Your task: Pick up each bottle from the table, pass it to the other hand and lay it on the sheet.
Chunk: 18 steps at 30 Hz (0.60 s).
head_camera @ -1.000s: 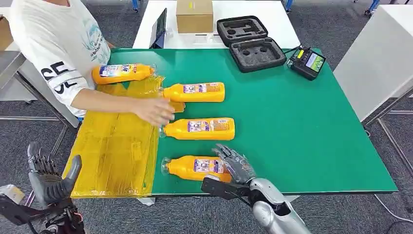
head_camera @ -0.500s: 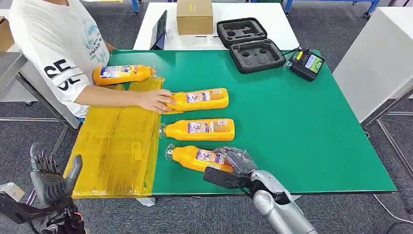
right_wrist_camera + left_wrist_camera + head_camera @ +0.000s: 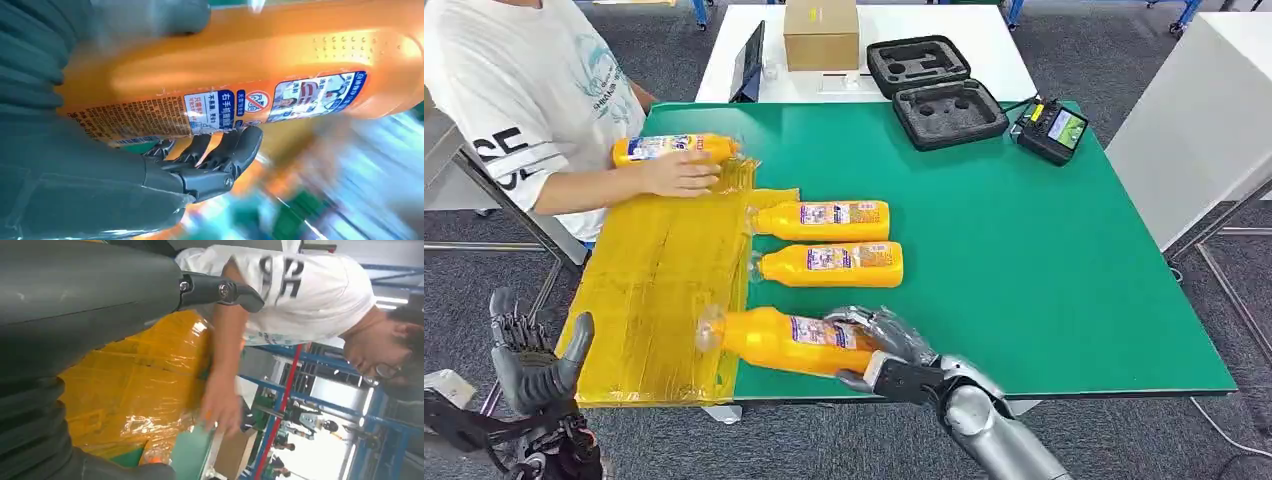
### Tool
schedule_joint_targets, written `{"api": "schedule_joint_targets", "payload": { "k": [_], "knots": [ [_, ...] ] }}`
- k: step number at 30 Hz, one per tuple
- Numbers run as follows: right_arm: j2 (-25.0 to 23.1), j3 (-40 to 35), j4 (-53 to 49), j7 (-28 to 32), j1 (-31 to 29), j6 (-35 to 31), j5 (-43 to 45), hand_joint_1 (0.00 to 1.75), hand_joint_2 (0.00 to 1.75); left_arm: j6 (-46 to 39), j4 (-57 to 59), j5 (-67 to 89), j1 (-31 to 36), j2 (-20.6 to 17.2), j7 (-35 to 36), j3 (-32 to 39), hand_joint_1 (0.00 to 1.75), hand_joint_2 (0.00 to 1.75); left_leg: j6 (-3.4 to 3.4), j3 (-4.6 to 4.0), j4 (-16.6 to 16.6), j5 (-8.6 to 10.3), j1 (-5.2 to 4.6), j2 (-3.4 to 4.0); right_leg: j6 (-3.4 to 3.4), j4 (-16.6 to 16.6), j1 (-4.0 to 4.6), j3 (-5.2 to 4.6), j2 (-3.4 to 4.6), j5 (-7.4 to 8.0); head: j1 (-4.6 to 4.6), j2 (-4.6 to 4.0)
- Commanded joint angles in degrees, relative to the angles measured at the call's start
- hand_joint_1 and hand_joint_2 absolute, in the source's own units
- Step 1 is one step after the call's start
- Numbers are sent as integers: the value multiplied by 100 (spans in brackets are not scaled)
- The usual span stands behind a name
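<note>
We note right robot hand (image 3: 886,345) gripping orange bottle (image 3: 789,340), lower centre, its cap end over yellow sheet (image 3: 654,300). Left robot hand (image 3: 529,360), lower left, open, off worktop (image 3: 1044,250).

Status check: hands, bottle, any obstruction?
Right hand grips bottle, lifted. Left hand open, raised beside the table. Person's hand on far bottle at sheet.

I see orange bottles (image 3: 789,341) with blue-and-white labels, a glossy yellow sheet (image 3: 659,290), a green surface (image 3: 1024,260), a black foam case (image 3: 936,88) (grey inside) and a person's white printed shirt (image 3: 519,90).
</note>
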<state>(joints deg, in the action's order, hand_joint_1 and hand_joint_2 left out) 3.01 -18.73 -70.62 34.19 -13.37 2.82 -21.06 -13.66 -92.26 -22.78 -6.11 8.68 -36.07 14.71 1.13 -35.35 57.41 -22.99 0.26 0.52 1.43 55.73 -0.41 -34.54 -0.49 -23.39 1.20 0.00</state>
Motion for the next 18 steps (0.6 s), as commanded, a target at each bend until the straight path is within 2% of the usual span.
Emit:
{"api": "schedule_joint_targets", "payload": {
  "k": [1, 5, 6, 9, 11, 13, 14, 15, 17, 18],
  "knots": [
    [-863, 526, -1334, 551, 459, -1024, 641, 175, 175, -25, 386, -183, 92, 185, -119, 3, 0, 175, -5, 20, -2, -16, 1, -12, -4, -1, 0, 21, -4, -19, -6, 0],
    [-915, 609, -1387, 581, 486, -1124, 744, 175, 175, -35, 386, -205, 104, 194, -106, 8, 0, 175, -4, -9, -3, -8, 0, -6, -1, 0, 1, -3, 0, -15, -7, 0],
    [-921, 548, -1611, 581, 541, -1625, 847, 175, 175, -68, 364, -237, 96, 215, -101, 6, 0, 175, -5, -3, -2, -14, 0, -9, -2, 0, 0, 3, -1, -21, -2, 0],
    [-866, 213, -1945, 581, 613, -2589, 1180, 175, 175, -71, 216, -446, 17, 278, -109, 16, 0, 175, -5, -10, 4, -16, 0, -15, -2, 5, -1, -6, -7, -24, -7, 0],
    [-869, 139, -1902, 581, 608, -3036, 1186, 175, 175, 21, 115, -502, -65, 283, -77, -29, 0, 175, -3, -20, 3, -15, -3, -9, 1, 4, -4, -14, 1, -20, -4, 0],
    [-919, 210, -1581, 581, 560, -3076, 1498, 175, 175, 794, 120, -664, -139, 119, 404, -477, 0, 175, -3, -21, -1, -14, -1, -3, 2, -3, -2, -14, 6, -16, -4, 0],
    [-1276, 703, -1546, 581, 627, -2600, 1110, 175, 175, 870, 106, -669, -147, 52, 450, -614, 0, 175, -5, -1, 0, -25, 1, -1, 0, -2, -1, 4, 12, -25, -4, 0],
    [-1212, 691, -947, 581, 528, -2444, 1648, 175, 175, 1467, 195, -915, -55, -67, 1085, -1103, 0, 175, -3, -18, -3, -13, -2, -14, 2, -3, -3, -11, -3, -18, -4, 0],
    [-1187, 654, -544, 581, 412, -2523, 1668, 175, 175, 1715, 381, -939, 44, -132, 1294, -1532, 0, 175, -7, -4, -6, -13, 0, -36, -1, -6, -1, 8, -25, -26, -4, 0],
    [-1241, 702, -96, 581, 322, -2345, 1831, 175, 175, 2048, 526, -1094, 127, -260, 1489, -1924, 0, 175, -4, -13, -10, -5, 0, -32, 0, -10, -1, -1, -22, -16, -6, 0]
  ]
}}
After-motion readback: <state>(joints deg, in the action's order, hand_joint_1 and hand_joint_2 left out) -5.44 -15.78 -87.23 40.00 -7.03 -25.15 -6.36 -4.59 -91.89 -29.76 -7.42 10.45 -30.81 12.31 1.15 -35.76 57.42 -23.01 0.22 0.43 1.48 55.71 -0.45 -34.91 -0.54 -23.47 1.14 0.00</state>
